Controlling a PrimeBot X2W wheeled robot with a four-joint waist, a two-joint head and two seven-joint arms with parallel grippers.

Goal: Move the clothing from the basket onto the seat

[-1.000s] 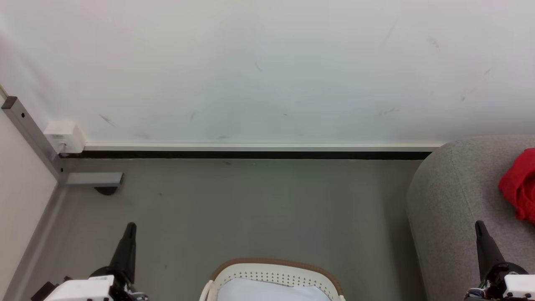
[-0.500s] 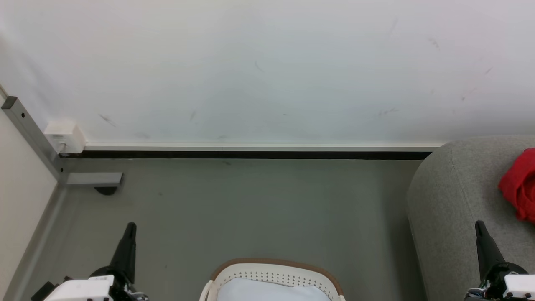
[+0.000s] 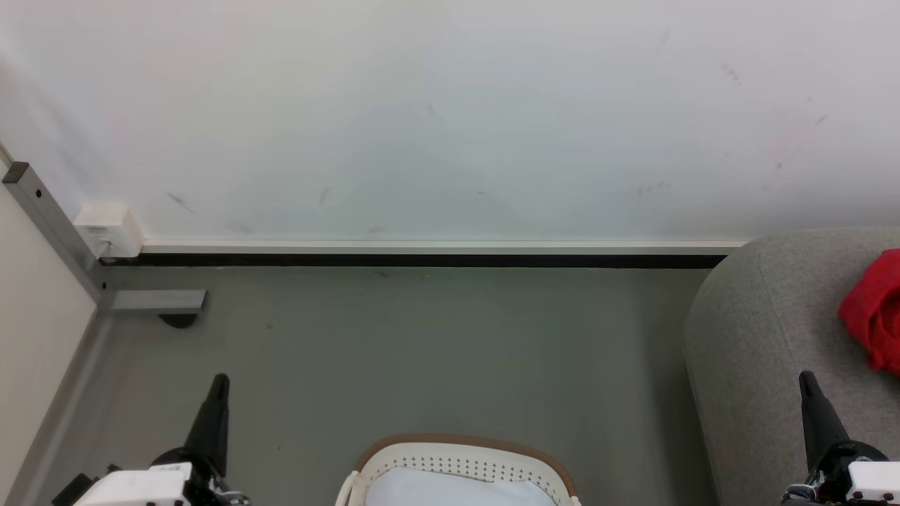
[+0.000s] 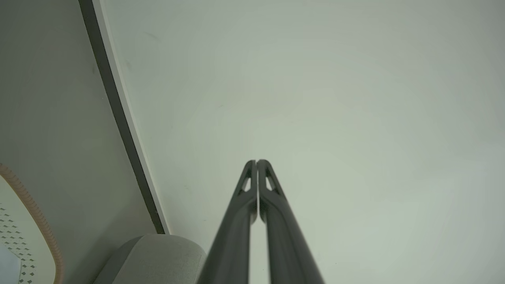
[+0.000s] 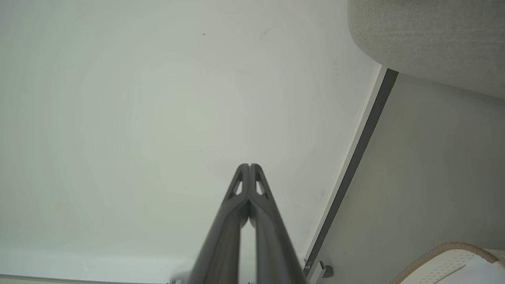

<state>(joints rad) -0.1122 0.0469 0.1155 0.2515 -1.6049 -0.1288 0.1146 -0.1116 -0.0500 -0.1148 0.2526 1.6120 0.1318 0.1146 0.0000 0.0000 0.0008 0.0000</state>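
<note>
Head view: both arms parked low, which I read as the rest pose. left claw (image 3: 220,381) hangs over the floor (image 3: 422,351) to one side of the basket (image 3: 464,444). right claw (image 3: 806,378) sits in front of the seat (image 3: 759,316). Each shows as a single dark spike pointing toward the wall (image 3: 422,126), carrying nothing. The clothing (image 3: 875,316), a red heap, lies on the seat top, well in from its rounded corner and cut off by the frame. The basket stands on the floor, apart from the seat's side. The visible part holds something pale blue-white, lining or cloth, cannot tell. No red there, so the transfer looks done or close to it; the rest of the basket is hidden.

Left wrist view: the fingers are pressed together tip to tip with nothing between them, aimed at bare wall. The basket's perforated side and the seat's corner sit at the lower left.

Right wrist view: same story, pinched closed and empty. The seat is at the upper right, the basket rim at the lower right.

Room: plain grey floor, scuffed white wall, dark skirting strip (image 3: 422,260) along the joint. A metal post (image 3: 49,225) and a small white box (image 3: 109,228) sit in the corner.
</note>
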